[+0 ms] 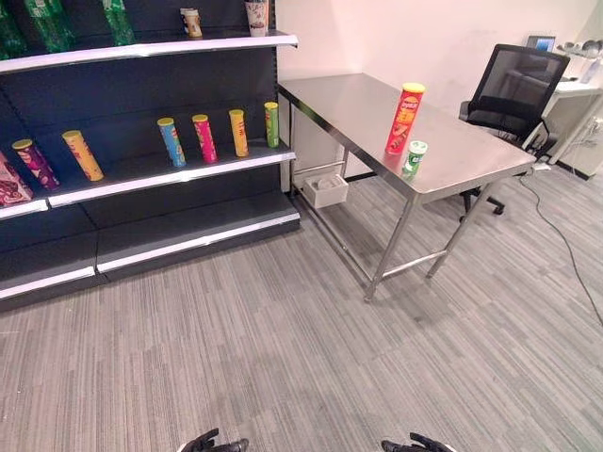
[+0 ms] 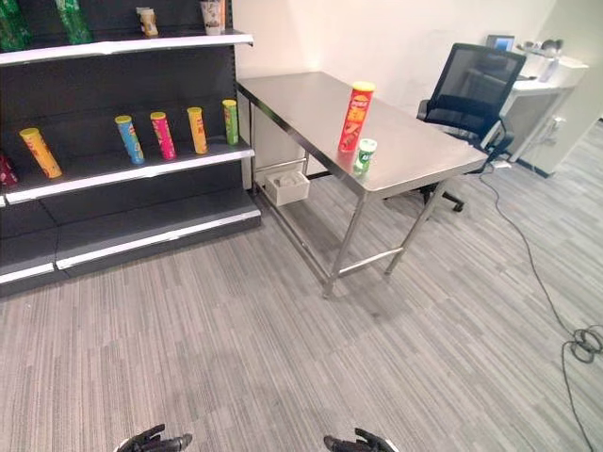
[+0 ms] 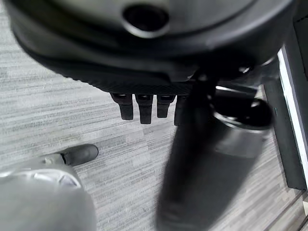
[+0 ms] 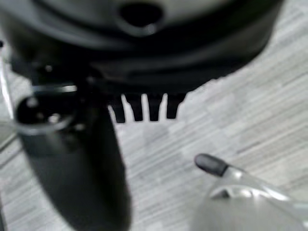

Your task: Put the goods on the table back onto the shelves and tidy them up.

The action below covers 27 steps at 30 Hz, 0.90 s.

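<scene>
stainless steel table (image 1: 350,105): tall red cylindrical snack can (image 1: 405,118) upright near its front edge, small green-and-white cup (image 1: 414,157) just beside it, closer to the near corner. dark shelving unit with white-edged boards (image 1: 179,168): row of upright coloured snack cans (image 1: 204,138) on the middle board. left hand (image 1: 215,443) and right hand (image 1: 415,443): low over the grey carpet, well apart from the table, fingers straight, holding nothing.

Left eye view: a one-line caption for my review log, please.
Tall red can and small green can stand on the steel table beside a stocked dark shelf.
</scene>
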Available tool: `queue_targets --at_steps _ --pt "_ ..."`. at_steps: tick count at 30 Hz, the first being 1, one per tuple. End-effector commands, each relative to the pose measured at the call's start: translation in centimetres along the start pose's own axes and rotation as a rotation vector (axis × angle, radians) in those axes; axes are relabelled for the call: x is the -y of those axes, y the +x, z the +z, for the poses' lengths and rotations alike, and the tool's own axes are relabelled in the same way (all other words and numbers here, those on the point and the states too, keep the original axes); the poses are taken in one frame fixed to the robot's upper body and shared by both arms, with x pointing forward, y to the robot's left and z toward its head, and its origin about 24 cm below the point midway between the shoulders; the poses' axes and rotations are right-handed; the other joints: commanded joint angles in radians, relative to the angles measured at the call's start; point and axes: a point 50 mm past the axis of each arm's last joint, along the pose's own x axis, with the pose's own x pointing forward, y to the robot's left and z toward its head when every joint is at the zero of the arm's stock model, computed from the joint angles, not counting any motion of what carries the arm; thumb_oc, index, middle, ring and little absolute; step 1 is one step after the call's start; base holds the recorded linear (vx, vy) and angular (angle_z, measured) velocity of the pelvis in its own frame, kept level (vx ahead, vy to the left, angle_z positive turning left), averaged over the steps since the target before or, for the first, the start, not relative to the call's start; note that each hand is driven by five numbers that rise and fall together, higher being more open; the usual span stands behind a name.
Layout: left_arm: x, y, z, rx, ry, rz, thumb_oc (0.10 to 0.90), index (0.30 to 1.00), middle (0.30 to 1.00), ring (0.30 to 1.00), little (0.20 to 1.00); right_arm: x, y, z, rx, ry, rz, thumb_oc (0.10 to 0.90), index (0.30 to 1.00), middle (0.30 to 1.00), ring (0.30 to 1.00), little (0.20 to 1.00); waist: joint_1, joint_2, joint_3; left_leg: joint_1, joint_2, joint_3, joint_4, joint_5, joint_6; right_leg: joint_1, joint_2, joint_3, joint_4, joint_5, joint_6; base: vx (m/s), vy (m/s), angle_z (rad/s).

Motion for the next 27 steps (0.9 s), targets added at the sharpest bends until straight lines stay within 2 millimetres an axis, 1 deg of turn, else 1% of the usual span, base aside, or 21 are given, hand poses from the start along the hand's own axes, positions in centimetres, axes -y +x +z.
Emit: queue_targets --at_steps 1,5,14,15,18,19,20,21,22,23,24,25,26,27 --pt "-0.7 0.4 3.6 0.139 -0.001 0.017 0.8 0.9 0.9 0.9 0.9 1.2 0.2 2.2 0.08 0.023 -0.023 0.8 0.9 0.9 0.9 0.9 0.002 -0.022 0.003 0.022 0.056 -0.003 -0.035 0.041 -0.085 0.026 -0.103 -0.019 -0.045 0.123 0.14 0.0 0.0 0.0" --pt "-0.4 0.5 3.7 0.137 0.007 0.005 0.8 0.9 0.9 0.9 0.9 1.1 0.3 2.2 0.074 0.027 -0.022 0.8 0.9 0.9 0.9 0.9 0.0 -0.021 0.003 0.023 0.055 -0.002 -0.035 0.041 -0.085 0.025 -0.103 -0.016 -0.047 0.123 0.14 0.0 0.0 0.0" --pt "-0.3 0.5 3.2 0.114 0.015 0.005 0.8 0.9 0.9 0.9 0.9 1.0 0.2 2.3 0.08 0.01 -0.014 0.8 0.9 0.9 0.9 0.9 -0.004 -0.021 0.007 0.027 0.058 -0.002 -0.035 0.042 -0.085 0.026 -0.099 -0.01 -0.047 0.12 0.136 0.0 -0.021 0.0" --pt "-0.3 0.5 2.7 0.093 0.013 0.008 0.8 0.9 0.9 0.9 0.9 1.2 0.2 2.2 0.077 0.003 -0.018 0.8 0.9 0.9 0.9 0.9 -0.004 -0.023 0.015 0.028 0.068 -0.003 -0.035 0.049 -0.091 0.022 -0.087 -0.003 -0.052 0.115 0.131 -0.01 -0.108 -0.02" --pt "-0.4 0.5 2.5 0.086 0.008 0.01 0.8 0.9 0.9 0.9 0.9 1.2 0.2 2.2 0.074 -0.001 -0.017 0.8 0.9 0.9 0.9 0.9 0.001 -0.023 0.018 0.028 0.072 0.004 -0.035 0.054 -0.094 0.017 -0.082 0.002 -0.053 0.113 0.13 0.0 -0.089 -0.09" --pt "-0.7 0.4 2.0 0.07 -0.013 0.024 0.8 0.9 0.9 0.9 0.9 1.3 0.2 2.5 0.08 -0.008 -0.017 0.8 0.9 0.9 0.9 0.9 0.009 -0.025 0.026 0.033 0.083 0.008 -0.035 0.066 -0.099 0.014 -0.069 0.008 -0.053 0.104 0.124 0.0 -0.208 -0.24" --pt "-0.9 0.4 2.2 0.077 -0.027 0.035 0.8 0.9 0.9 0.9 0.9 1.3 0.2 2.6 0.083 -0.014 -0.018 0.8 0.9 0.9 0.9 0.9 0.017 -0.03 0.041 0.025 0.091 -0.005 -0.018 0.086 -0.106 0.015 -0.061 0.011 -0.053 0.098 0.115 0.0 -0.191 -0.17" --pt "-0.9 0.4 2.2 0.077 -0.027 0.035 0.8 0.9 0.9 0.9 0.9 1.3 0.2 2.6 0.084 -0.014 -0.018 0.8 0.9 0.9 0.9 0.9 0.017 -0.03 0.041 0.025 0.091 -0.005 -0.018 0.086 -0.106 0.015 -0.061 0.011 -0.053 0.098 0.115 -0.03 -0.14 -0.16" --pt "-0.9 0.4 2.4 0.081 -0.031 0.037 0.8 0.9 0.9 0.9 0.9 1.4 0.3 2.8 0.089 -0.013 -0.018 0.8 0.9 0.9 0.9 0.9 0.018 -0.034 0.052 -0.002 0.102 -0.015 0.031 0.079 -0.112 0.013 -0.058 0.01 -0.053 0.096 0.109 -0.02 -0.053 -0.01" --pt "-0.9 0.4 2.4 0.081 -0.031 0.037 0.8 0.9 0.9 0.9 0.9 1.4 0.3 2.8 0.089 -0.013 -0.018 0.8 0.9 0.9 0.9 0.9 0.018 -0.034 0.051 -0.003 0.102 -0.015 0.032 0.079 -0.112 0.013 -0.058 0.01 -0.053 0.096 0.109 -0.08 -0.239 -0.03" --pt "-1.0 0.5 3.0 0.104 -0.047 0.042 0.8 0.9 0.9 0.9 0.9 1.7 0.2 3.4 0.115 -0.005 -0.029 0.8 0.9 0.9 0.9 0.9 0.028 -0.043 0.089 -0.102 0.137 -0.06 0.202 0.09 -0.134 0.013 -0.041 0.007 -0.053 0.08 0.084 -0.07 -0.294 0.05" --pt "-0.9 0.5 3.3 0.113 -0.045 0.037 0.8 0.9 0.9 0.9 0.9 2.0 0.1 3.5 0.125 0.008 -0.035 0.8 0.9 0.9 0.9 0.9 0.032 -0.045 0.113 -0.167 0.17 -0.083 0.317 0.142 -0.15 0.026 -0.027 -0.002 -0.053 0.064 0.065 -0.08 -0.356 0.15" --pt "-0.8 0.5 3.4 0.114 -0.049 0.037 0.8 0.9 0.9 0.9 0.9 2.2 0.0 3.5 0.128 0.016 -0.04 0.8 0.9 0.9 0.9 0.9 0.031 -0.046 0.124 -0.2 0.194 -0.09 0.377 0.167 -0.157 0.03 -0.019 -0.01 -0.053 0.055 0.053 -0.02 -0.174 0.29" --pt "-0.8 0.5 3.4 0.114 -0.049 0.037 0.8 0.9 0.9 0.9 0.9 2.2 0.0 3.5 0.128 0.016 -0.04 0.8 0.9 0.9 0.9 0.9 0.03 -0.044 0.123 -0.204 0.196 -0.093 0.382 0.165 -0.158 0.029 -0.017 -0.012 -0.053 0.054 0.052 0.0 -0.118 0.38"
